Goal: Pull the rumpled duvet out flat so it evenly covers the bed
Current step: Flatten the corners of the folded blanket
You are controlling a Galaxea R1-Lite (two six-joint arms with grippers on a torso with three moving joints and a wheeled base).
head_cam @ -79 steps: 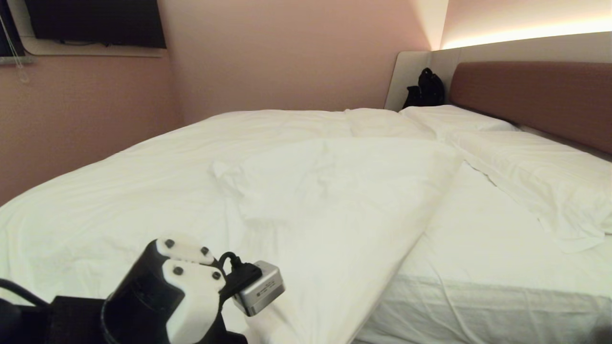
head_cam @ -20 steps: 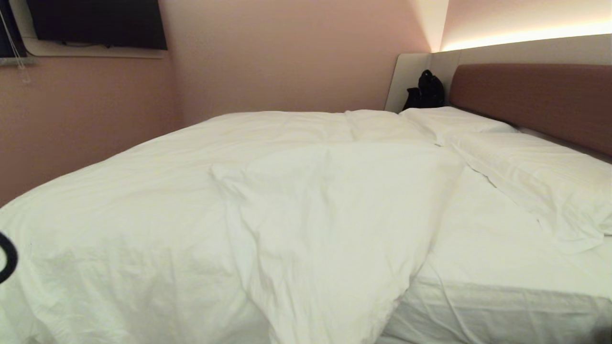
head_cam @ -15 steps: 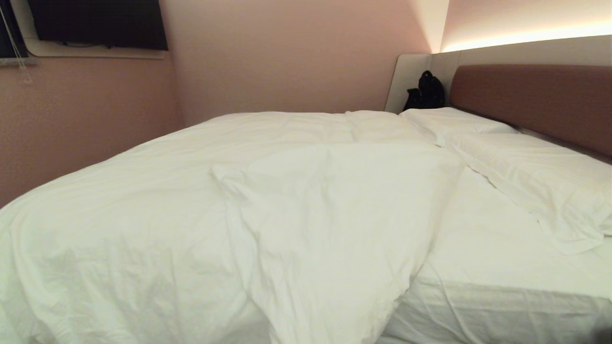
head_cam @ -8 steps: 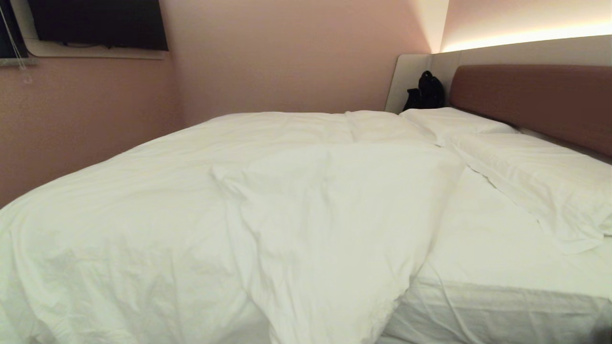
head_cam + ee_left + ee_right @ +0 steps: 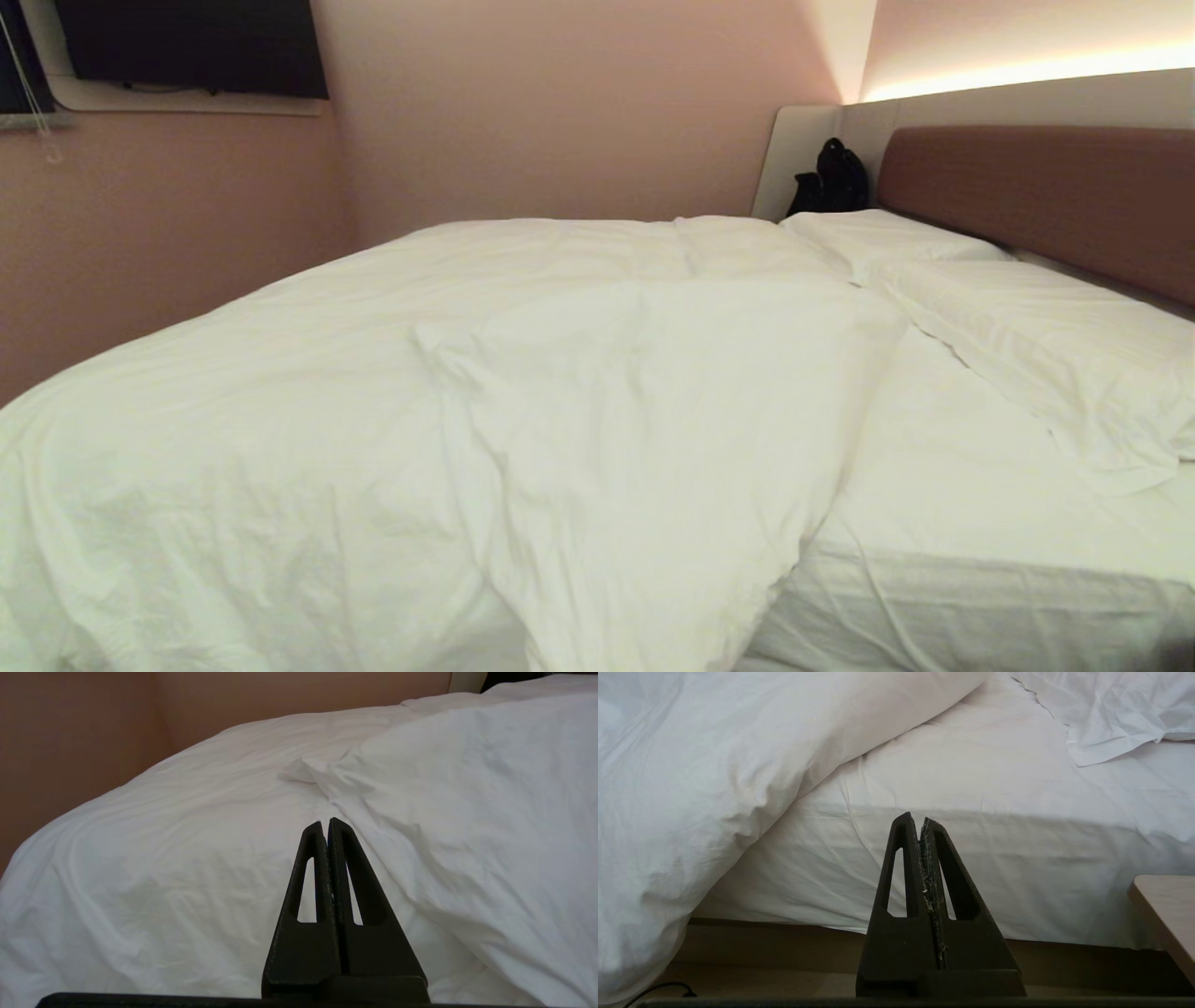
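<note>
The white duvet (image 5: 280,392) covers the left and middle of the bed (image 5: 943,523). One part of it is folded back into a thick flap (image 5: 653,420) that runs slantwise and hangs over the near edge. To the right of the flap the mattress sheet lies bare. My left gripper (image 5: 326,822) is shut and empty, hovering low before the duvet (image 5: 163,858), near the flap's crumpled corner (image 5: 299,770). My right gripper (image 5: 920,817) is shut and empty, facing the mattress side (image 5: 1017,868) beside the hanging duvet (image 5: 691,788). Neither gripper shows in the head view.
Two white pillows (image 5: 1046,345) lie along the brown headboard (image 5: 1046,187) at the right. A black bag (image 5: 831,177) sits in the far corner. A dark screen (image 5: 187,47) hangs on the pink wall. A pale wooden tabletop corner (image 5: 1167,905) stands beside the bed base (image 5: 784,938).
The left arm, seen at the head view's lower left five seconds ago, has left that view, and the flap now hangs lower. Over the last second the bedding has not moved.
</note>
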